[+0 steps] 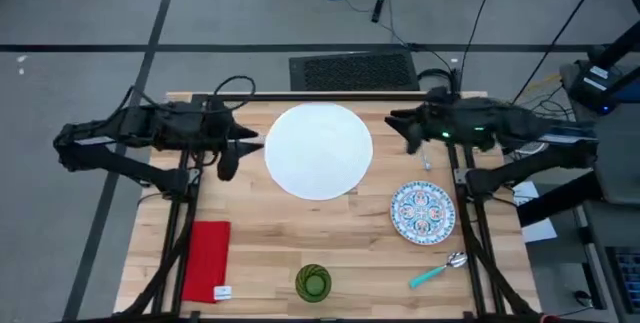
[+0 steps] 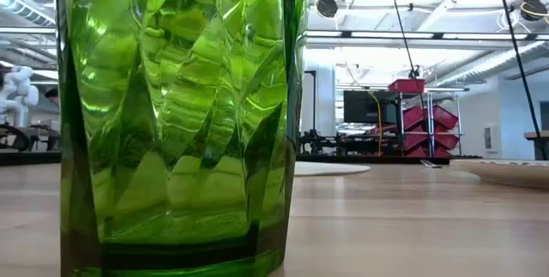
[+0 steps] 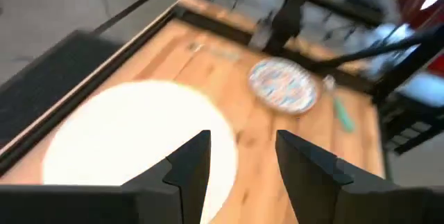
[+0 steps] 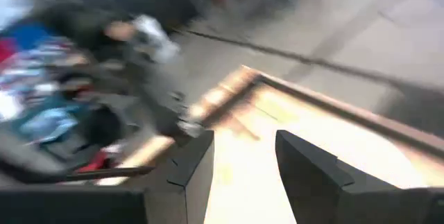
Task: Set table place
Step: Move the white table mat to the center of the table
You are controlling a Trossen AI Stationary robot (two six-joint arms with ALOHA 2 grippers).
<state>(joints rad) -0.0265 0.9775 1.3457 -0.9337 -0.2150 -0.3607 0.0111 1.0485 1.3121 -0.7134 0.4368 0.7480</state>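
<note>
White plate at far-centre of table — only placed item. Patterned plate, spoon, napkin, cup scattered, unset. My left gripper and right gripper — both parted, empty.

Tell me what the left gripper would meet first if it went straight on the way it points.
Probably the large white round plate: the open left gripper points at its near rim, though its height above the table is unclear.

Back centre: plate.
Right: small plate, spoon before it.
Front: napkin left, cup centre.
Beside plate: perhaps fork.
</note>
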